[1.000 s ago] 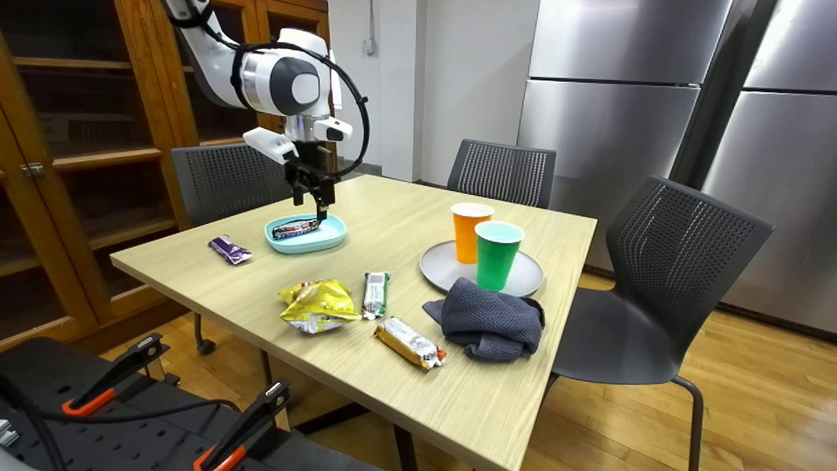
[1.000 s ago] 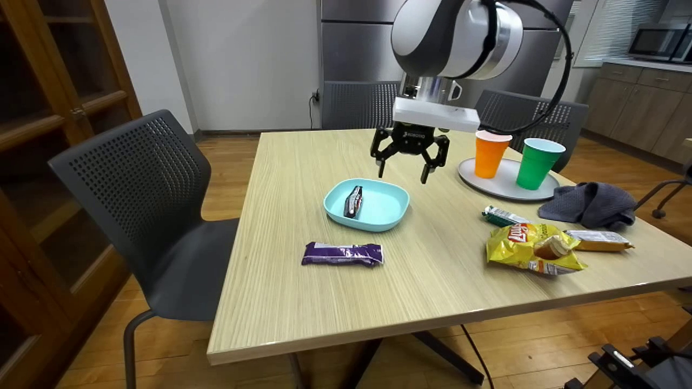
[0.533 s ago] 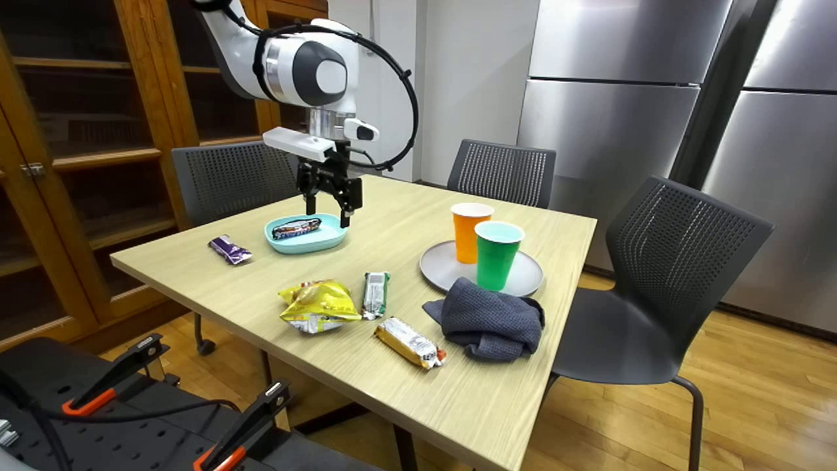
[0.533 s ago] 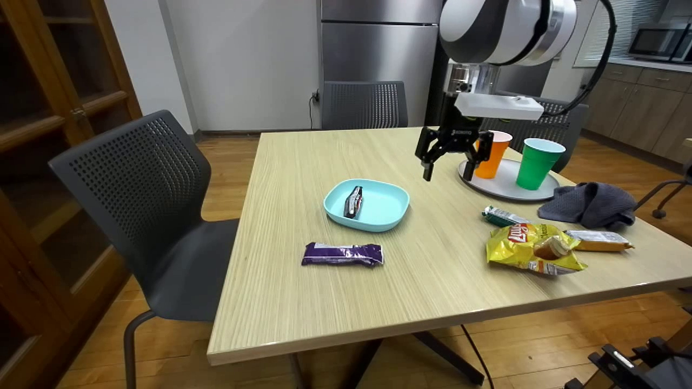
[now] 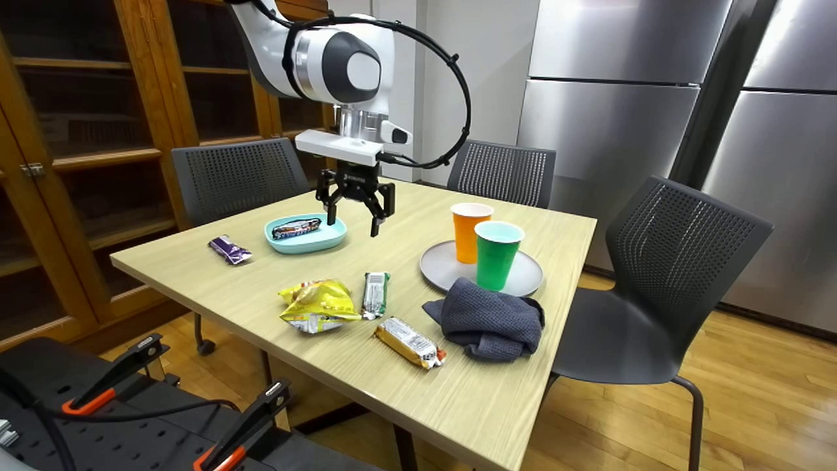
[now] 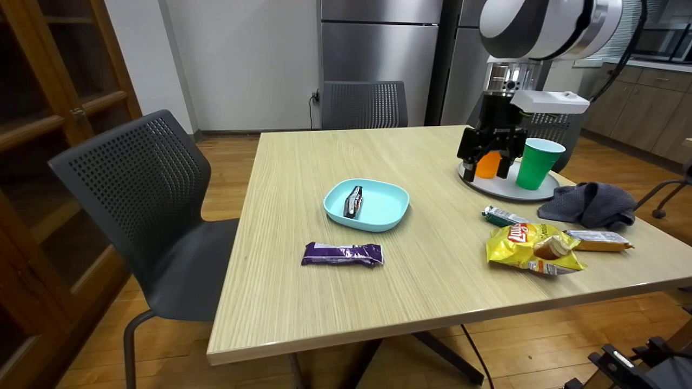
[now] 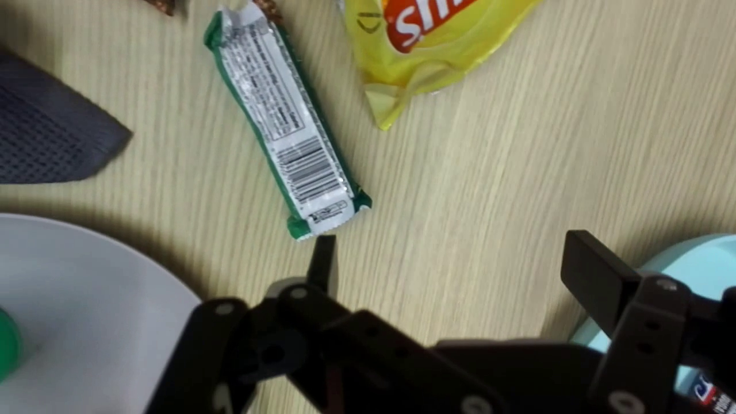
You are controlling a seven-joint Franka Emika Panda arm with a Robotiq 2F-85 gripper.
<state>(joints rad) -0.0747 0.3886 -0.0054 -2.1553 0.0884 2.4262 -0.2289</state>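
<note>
"Is the pincer [image 7: 452,238] holding anything?"

"No. It's spread wide, up over the table [image 7: 575,144], with just air inside."

"What's nearest?"

"By the wrist view, the green snack bar [image 7: 287,123], at ten o'clock from the pincer. It lies on its wide side, and I think that keeps it from rolling."

"And three o'clock?"

"A blue dish [image 7: 704,267]. In both exterior views a dark bar [image 6: 353,202] sits in it. The dish's sides go up, so they should stop the bar from sliding out."

"Twelve?"

"A chip bag [image 7: 437,46]. It looks puffy, so it's likely light and easy to squash."

"What about nine?"

"A gray plate [image 7: 109,299]. An orange cup [image 5: 466,237] and a green cup [image 5: 497,258] stand upright on it, maybe because tall cups need a flat spot."
</note>
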